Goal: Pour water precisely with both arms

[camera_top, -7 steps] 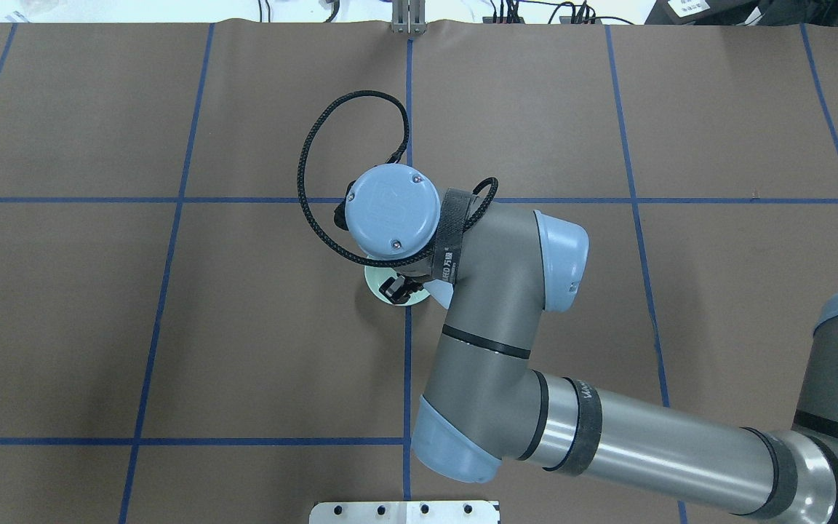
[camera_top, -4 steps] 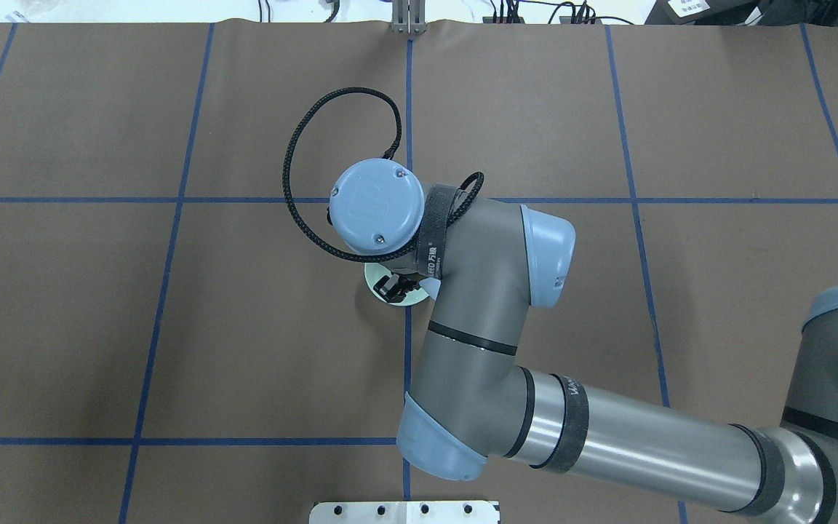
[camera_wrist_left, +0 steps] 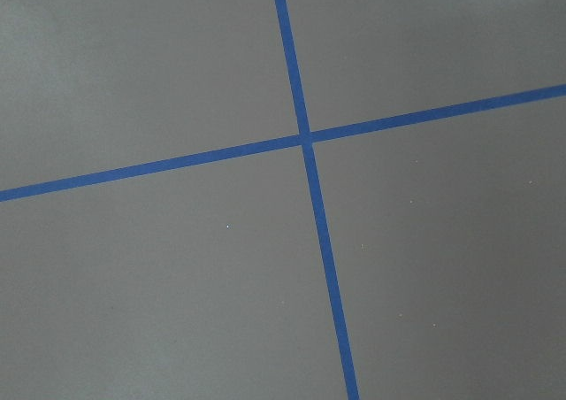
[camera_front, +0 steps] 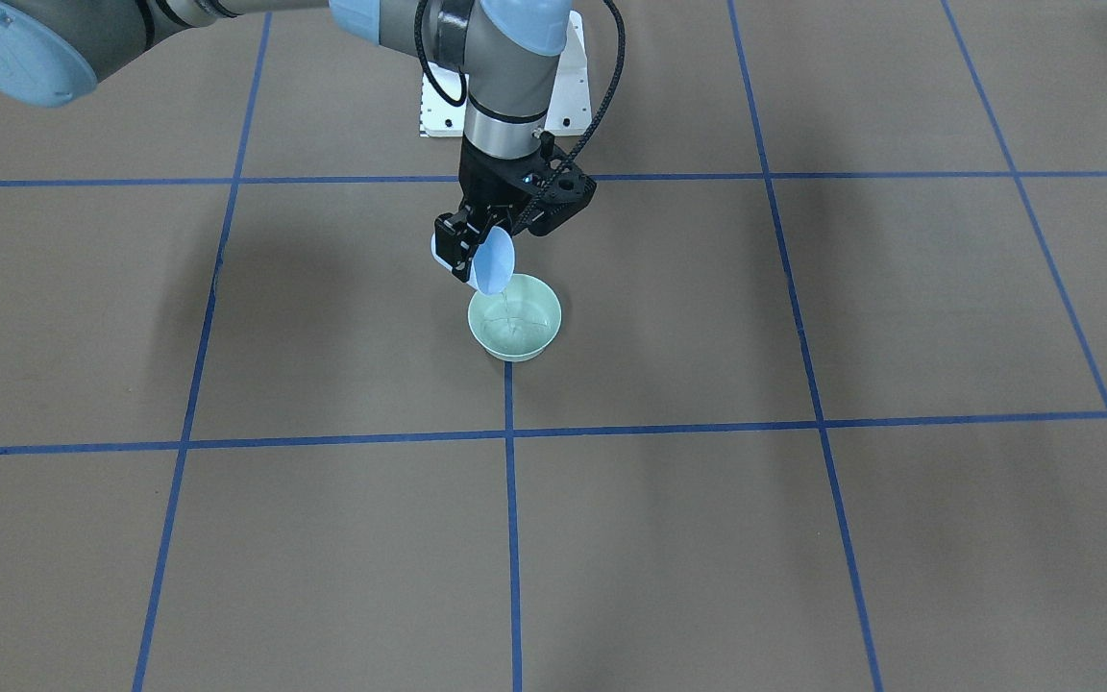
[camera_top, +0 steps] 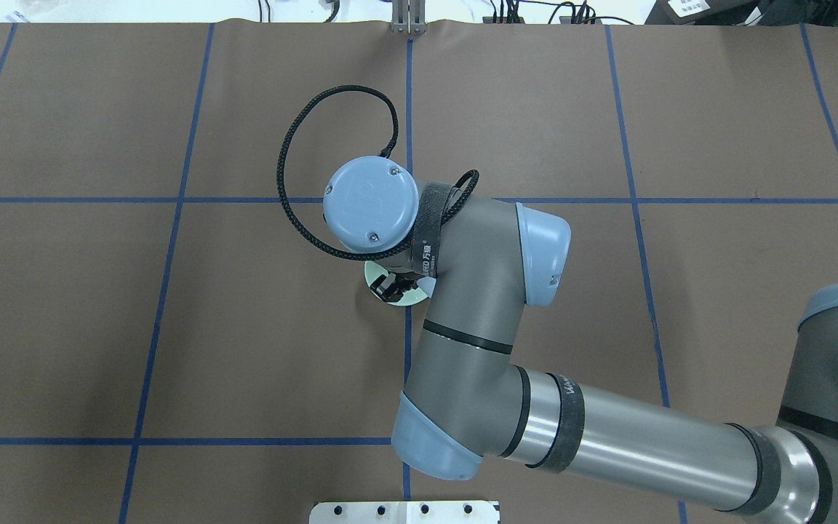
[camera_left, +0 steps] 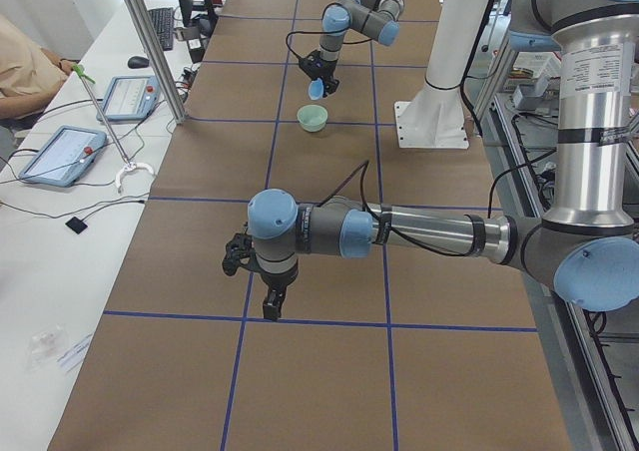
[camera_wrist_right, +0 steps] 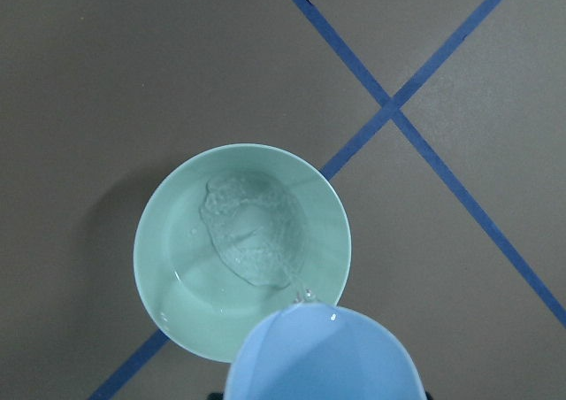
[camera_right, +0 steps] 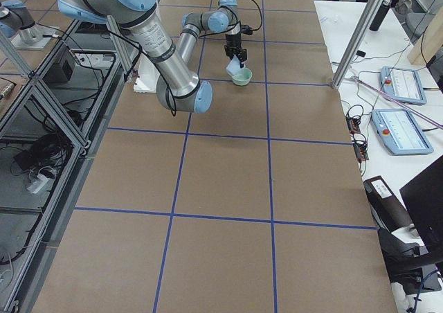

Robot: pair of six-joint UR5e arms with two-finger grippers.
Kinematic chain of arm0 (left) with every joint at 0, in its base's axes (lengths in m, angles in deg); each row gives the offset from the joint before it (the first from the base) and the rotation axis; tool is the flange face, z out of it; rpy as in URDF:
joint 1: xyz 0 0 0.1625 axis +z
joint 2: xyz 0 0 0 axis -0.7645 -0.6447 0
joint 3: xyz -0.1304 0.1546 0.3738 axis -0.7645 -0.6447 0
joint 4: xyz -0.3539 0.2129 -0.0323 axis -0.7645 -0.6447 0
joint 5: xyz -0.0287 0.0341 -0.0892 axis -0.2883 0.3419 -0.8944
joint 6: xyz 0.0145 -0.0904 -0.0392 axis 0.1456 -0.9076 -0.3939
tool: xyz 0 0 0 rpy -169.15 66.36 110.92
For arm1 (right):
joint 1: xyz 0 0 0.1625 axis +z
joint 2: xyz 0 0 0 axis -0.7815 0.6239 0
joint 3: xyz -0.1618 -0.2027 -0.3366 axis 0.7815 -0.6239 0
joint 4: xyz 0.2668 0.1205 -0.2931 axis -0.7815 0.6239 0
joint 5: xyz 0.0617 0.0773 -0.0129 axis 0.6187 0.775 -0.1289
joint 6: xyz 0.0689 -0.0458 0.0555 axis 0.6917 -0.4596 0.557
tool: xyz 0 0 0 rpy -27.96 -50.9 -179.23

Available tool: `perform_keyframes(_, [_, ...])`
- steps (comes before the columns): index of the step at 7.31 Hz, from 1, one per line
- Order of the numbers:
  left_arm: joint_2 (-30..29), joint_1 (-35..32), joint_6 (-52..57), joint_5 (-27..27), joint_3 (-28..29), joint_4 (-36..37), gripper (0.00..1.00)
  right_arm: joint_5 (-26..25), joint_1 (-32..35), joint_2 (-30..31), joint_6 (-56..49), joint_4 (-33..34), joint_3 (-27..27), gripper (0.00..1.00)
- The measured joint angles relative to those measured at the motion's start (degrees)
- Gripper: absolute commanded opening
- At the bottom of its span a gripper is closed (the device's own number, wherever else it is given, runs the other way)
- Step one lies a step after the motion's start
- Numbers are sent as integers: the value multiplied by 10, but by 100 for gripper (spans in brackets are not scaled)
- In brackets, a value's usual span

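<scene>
My right gripper (camera_front: pixel 472 252) is shut on a light-blue cup (camera_front: pixel 493 264), tilted mouth-down over a pale green bowl (camera_front: pixel 515 354) standing on a blue tape line. In the right wrist view the cup (camera_wrist_right: pixel 323 356) leans over the bowl (camera_wrist_right: pixel 172 272), and water (camera_wrist_right: pixel 252 232) shows as a rippled clear pool with a thin stream off the cup's lip. From overhead the arm's wrist hides most of the bowl (camera_top: pixel 372 275). My left gripper (camera_left: pixel 270 296) hangs low over bare brown table, far from the bowl; I cannot tell whether it is open or shut.
The white bolted pedestal (camera_front: pixel 568 96) stands behind the bowl. Blue tape lines (camera_wrist_left: pixel 305 139) grid the brown tabletop. Along the far side runs a white bench with control tablets (camera_left: pixel 60 152), an aluminium post (camera_left: pixel 150 42) and a seated person (camera_left: pixel 25 67).
The right arm's wrist and elbow have shifted left in the overhead view while the gripper stayed over the bowl, still shut on the cup.
</scene>
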Motion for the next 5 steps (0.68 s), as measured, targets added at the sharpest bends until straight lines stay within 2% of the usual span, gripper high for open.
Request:
perform_keyframes(2, [0, 0, 0, -2, 0, 0, 100, -1, 1, 6, 14, -36, 4, 0])
perform_keyframes(5, [0, -1, 0, -18, 0, 1, 100, -5, 2, 51, 60, -159, 20, 0])
